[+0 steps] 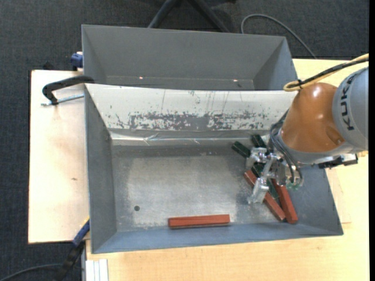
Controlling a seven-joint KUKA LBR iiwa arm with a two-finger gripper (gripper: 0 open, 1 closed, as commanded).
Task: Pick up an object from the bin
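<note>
Closest to the near wall of the bin [176,51] lies a red bar [199,221], flat on the floor with its long axis running along that wall. It sits alone, well apart from the gripper [258,193], off to the gripper's left as this view shows it.

Over on the right side the arm comes in under its orange cover [310,122], and the gripper hangs low above a small cluster. Under it are two or three red sticks [288,211] lying side by side, touching or nearly so. Their long axes slant from the middle of the floor down toward the near right corner. Just behind them, toward the far wall, lie a couple of dark green pieces [241,150], partly hidden by the wrist.

The gripper seems to stand directly over the upper end of the leftmost red stick, though the metal hides the contact, and whether it is apart or together I cannot tell. Nothing can be seen held in it.

My judgement is that the sticks are the likely target, since they lie straight below while the bar lies far off. What the next move turns on is the slant. The gripper would need to close across a stick's narrow width, square to that diagonal, and the neighbours crowd it closely on the right.
</note>
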